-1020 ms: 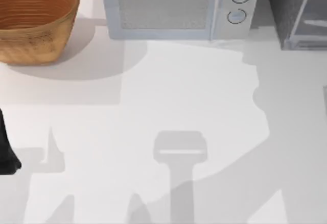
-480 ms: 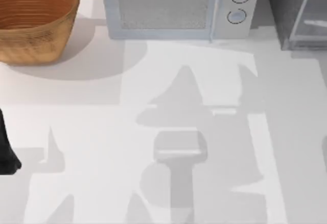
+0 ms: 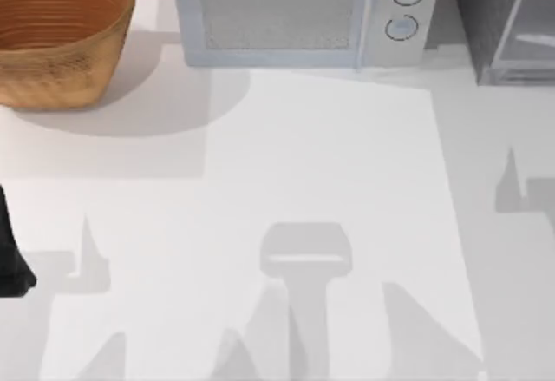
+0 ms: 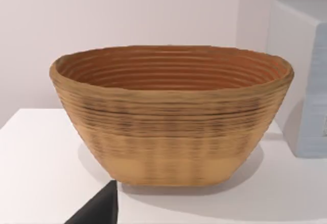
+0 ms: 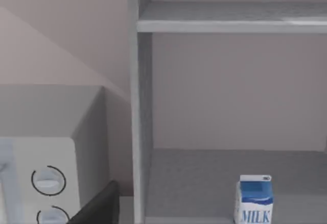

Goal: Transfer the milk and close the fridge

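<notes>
Jaw stance impossible to tell on either side: just a dark sliver of the left gripper (image 4: pixel 97 209) before the round woven brown wicker basket (image 4: pixel 171 112), and a like sliver of the right gripper (image 5: pixel 97 207) facing the tall grey speckled fridge (image 5: pixel 134 106). Left arm (image 3: pixel 10 255) parked at the left edge of the white table (image 3: pixel 329 155). Small blue-and-white milk carton (image 5: pixel 254 199) upright on the fridge's lower floor, beneath a pale shelf, interior open to the right wrist camera. Light grey microwave with two round knobs (image 5: pixel 41 178) just beside the fridge, on the far side of the table between basket and fridge.
</notes>
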### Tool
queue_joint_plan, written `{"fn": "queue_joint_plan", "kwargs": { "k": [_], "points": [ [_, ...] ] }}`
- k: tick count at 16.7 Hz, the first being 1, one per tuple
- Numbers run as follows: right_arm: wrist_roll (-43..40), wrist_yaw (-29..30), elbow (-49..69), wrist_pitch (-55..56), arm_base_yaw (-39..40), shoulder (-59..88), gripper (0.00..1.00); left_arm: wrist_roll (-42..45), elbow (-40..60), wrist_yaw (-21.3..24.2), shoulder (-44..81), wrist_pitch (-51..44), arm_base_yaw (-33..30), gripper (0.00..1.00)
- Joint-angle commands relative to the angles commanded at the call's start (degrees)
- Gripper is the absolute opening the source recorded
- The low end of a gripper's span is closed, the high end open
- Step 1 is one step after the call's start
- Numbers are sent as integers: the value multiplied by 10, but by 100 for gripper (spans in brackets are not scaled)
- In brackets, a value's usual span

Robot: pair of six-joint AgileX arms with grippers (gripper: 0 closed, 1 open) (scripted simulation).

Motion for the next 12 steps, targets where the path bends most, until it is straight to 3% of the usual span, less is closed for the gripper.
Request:
{"fn": "queue_joint_plan", "kwargs": {
  "k": [6, 12],
  "points": [
    [-4, 27, -162, -135, 25, -281, 100, 0, 0, 0, 0, 0, 0, 100],
    [-7, 37, -212, -177, 31, -357, 100, 0, 0, 0, 0, 0, 0, 100]
  ]
}}
